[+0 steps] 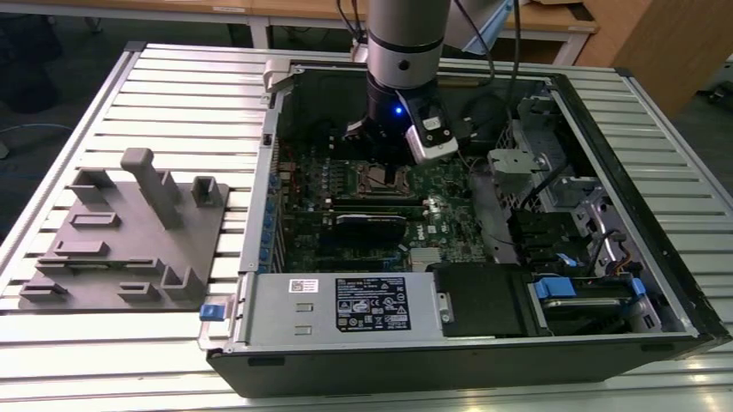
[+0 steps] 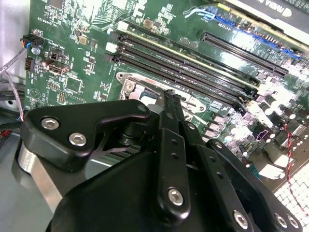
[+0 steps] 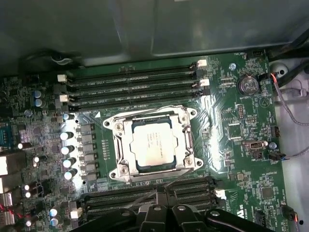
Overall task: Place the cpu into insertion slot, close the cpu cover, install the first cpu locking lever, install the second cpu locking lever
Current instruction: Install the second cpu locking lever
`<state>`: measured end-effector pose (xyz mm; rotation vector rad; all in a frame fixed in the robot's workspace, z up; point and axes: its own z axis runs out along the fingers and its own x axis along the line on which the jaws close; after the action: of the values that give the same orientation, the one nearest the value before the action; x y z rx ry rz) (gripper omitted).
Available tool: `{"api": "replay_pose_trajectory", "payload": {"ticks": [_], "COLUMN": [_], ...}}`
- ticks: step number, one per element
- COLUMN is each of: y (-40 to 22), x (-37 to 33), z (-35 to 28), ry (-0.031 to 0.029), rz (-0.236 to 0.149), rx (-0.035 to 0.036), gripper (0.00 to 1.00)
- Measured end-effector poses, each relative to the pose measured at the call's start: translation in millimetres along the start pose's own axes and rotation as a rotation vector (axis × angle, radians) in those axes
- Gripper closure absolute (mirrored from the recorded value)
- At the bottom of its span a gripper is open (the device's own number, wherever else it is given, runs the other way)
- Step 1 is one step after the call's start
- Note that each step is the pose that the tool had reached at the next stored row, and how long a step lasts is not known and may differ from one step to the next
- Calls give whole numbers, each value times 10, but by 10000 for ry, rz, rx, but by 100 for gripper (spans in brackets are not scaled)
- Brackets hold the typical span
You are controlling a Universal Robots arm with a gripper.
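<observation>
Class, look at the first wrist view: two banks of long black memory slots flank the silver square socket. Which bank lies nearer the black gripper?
The bank directly beside the black gripper; the other bank lies beyond the silver socket.

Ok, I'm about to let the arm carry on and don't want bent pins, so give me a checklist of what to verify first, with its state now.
1. The cpu lies in the insertion slot, square to the rim in the first wrist view: ok.
2. The cpu cover lies flat around the chip, pale top showing through its window: ok.
3. Both locking levers latched: cannot tell.
4. The tool stands apart from the socket, over the long black memory slots beside it: ok.
5. Nothing loose lies on the chip: ok.
6. The arm reaches down inside the open computer case without touching its walls in the exterior view: ok.
</observation>
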<state>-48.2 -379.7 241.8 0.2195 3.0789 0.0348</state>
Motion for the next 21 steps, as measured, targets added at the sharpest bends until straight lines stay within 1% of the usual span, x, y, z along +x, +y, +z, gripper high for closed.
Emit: {"api": "replay_pose_trajectory", "payload": {"ticks": [6,13,21], "y": [-34,-37,-45], "x": [16,25,94], "z": [-1,-2,-2], "ry": [-3,-5,-5], "rz": [-11,-10,-12], "rx": [-26,-30,-32], "gripper": [90,90,90]}}
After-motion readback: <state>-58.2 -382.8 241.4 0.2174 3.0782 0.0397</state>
